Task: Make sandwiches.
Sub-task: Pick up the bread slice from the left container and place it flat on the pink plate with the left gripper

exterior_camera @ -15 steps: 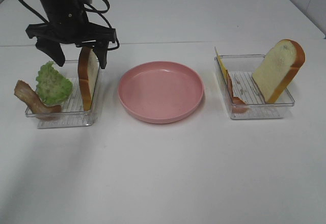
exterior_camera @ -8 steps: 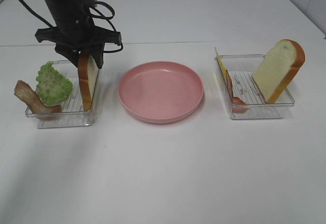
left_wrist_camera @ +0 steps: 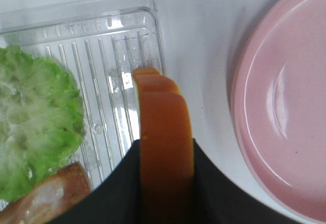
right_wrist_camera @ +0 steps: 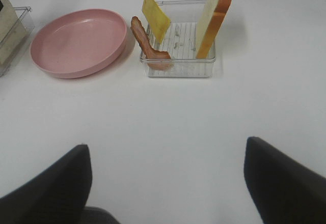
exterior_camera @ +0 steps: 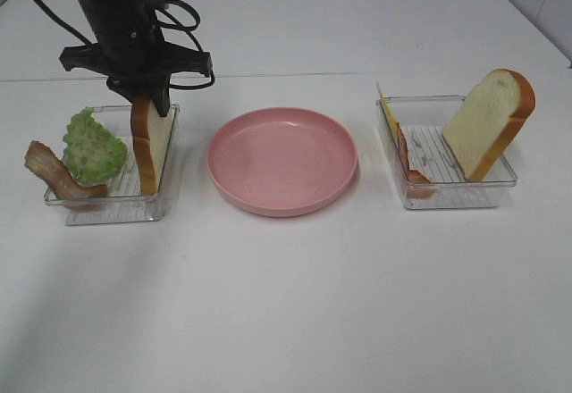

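Two bread slices: left bread slice (exterior_camera: 150, 147), right bread slice (exterior_camera: 487, 123). Two bacon strips: left bacon strip (exterior_camera: 55, 174), right bacon strip (right_wrist_camera: 144, 40). Two clear trays: left tray (exterior_camera: 112, 208), right tray (exterior_camera: 451, 199). One lettuce leaf (exterior_camera: 92, 147), one cheese slice (right_wrist_camera: 155, 23) (thin, yellow), one pink plate (exterior_camera: 281, 161).

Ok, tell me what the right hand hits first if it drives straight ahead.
The right hand most likely meets bare white table first, short of the clear tray; depth is unclear.
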You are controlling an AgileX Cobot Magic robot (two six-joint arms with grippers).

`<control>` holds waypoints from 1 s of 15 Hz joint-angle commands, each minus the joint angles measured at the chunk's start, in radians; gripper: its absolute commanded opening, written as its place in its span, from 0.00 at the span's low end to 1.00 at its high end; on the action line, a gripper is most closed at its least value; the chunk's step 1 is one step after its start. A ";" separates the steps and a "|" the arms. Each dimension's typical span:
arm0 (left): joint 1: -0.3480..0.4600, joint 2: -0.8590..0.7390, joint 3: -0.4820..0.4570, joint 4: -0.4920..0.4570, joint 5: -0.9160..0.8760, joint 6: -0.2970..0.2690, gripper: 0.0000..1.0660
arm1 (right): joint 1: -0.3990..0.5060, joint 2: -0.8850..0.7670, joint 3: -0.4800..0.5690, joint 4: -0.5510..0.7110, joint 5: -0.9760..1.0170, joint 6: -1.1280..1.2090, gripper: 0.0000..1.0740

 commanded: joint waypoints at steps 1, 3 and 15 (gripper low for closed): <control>-0.003 -0.049 -0.059 -0.032 0.104 -0.001 0.00 | -0.003 -0.013 0.002 0.002 -0.009 -0.005 0.72; -0.003 -0.087 -0.127 -0.046 0.198 0.005 0.00 | -0.003 -0.013 0.002 0.003 -0.009 -0.005 0.72; 0.027 0.148 -0.229 -0.797 -0.064 0.402 0.00 | -0.003 -0.013 0.002 0.003 -0.009 -0.005 0.72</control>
